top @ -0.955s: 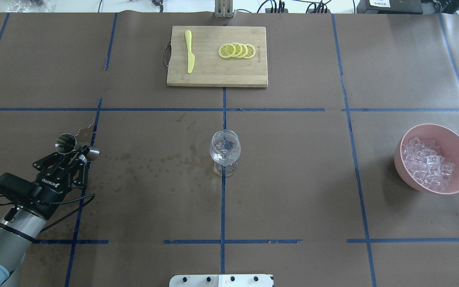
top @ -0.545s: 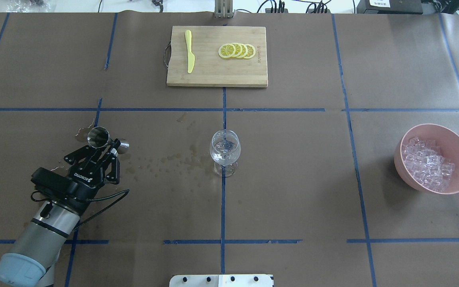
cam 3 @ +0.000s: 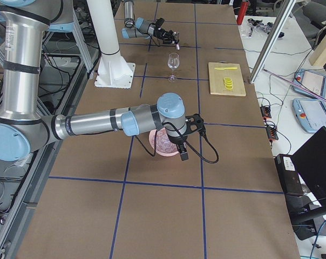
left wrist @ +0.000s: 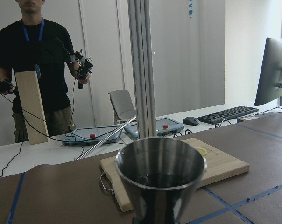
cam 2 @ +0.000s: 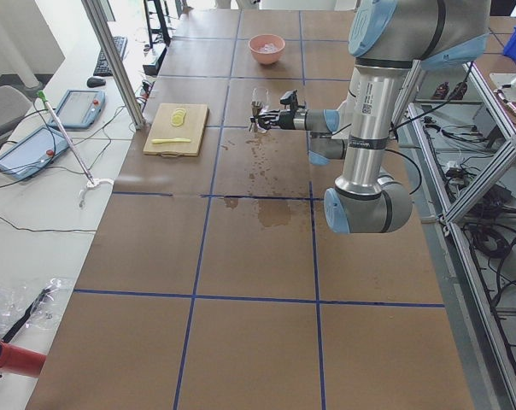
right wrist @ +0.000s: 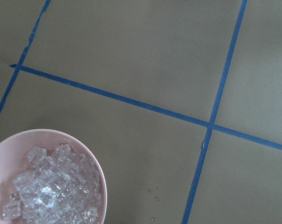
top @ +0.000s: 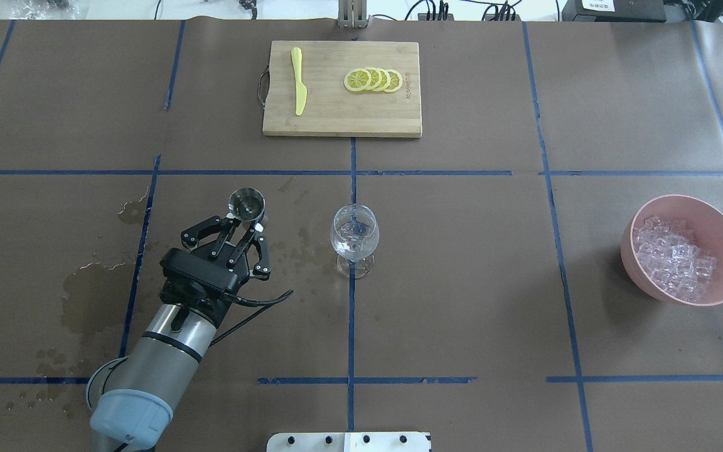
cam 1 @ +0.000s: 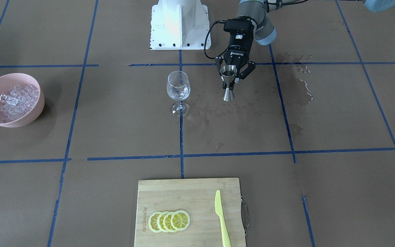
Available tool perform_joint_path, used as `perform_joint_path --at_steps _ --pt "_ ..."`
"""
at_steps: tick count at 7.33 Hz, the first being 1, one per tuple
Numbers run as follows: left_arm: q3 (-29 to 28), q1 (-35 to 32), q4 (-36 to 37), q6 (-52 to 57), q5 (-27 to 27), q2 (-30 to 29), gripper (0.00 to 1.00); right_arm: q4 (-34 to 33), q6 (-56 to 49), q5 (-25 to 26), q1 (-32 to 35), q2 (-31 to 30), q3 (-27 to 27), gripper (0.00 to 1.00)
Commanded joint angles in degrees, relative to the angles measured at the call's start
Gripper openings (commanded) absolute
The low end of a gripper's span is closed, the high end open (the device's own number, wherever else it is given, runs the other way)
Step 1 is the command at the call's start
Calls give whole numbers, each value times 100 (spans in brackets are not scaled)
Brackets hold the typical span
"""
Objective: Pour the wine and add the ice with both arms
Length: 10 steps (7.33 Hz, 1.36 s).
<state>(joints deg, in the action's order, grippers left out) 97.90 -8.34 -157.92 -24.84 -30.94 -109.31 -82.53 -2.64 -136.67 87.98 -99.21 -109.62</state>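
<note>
Left fingers (top: 252, 242) pinch the upright jigger (cam 1: 228, 94) near the wine glass (cam 1: 178, 87); right fingers (cam 3: 195, 123) hang above the ice (top: 675, 257), spread wide.

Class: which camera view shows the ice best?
The right wrist-mounted view: the ice fills its corner, single cubes distinct. Overhead and front-facing show a small heap in the pink bowl; exterior left, a speck; exterior right, partly hidden.

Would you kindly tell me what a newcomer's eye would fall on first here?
The left end effector grips a shiny steel jigger upright, left of the clear stemmed wine glass standing centrally. A pink round bowl of clear ice cubes sits on the robot's right.
</note>
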Motion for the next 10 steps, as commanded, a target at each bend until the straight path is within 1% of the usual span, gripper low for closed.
perform_joint_path --at_steps 1,2,3,4,7,8,9,10 --pt "106 -10 349 93 -43 -143 0 0 0 0 0 -11 2 100" --pt "115 -18 358 110 -78 -143 0 0 0 0 0 -20 2 100" --pt "141 -149 375 111 -540 -178 0 0 0 0 0 -20 -7 100" --pt "167 -229 384 145 -797 -187 0 0 -9 9 0 -20 2 100" --pt "159 -238 849 803 -738 -222 0 0 -9 9 0 -20 2 100" --pt "159 -221 859 909 -590 -231 0 0 0 9 0 -20 11 100" --pt "159 -221 859 1406 -328 -414 0 0 0 9 0 -20 20 100" --pt "115 -203 859 1629 -229 -555 0 0 0 9 0 -20 20 100"
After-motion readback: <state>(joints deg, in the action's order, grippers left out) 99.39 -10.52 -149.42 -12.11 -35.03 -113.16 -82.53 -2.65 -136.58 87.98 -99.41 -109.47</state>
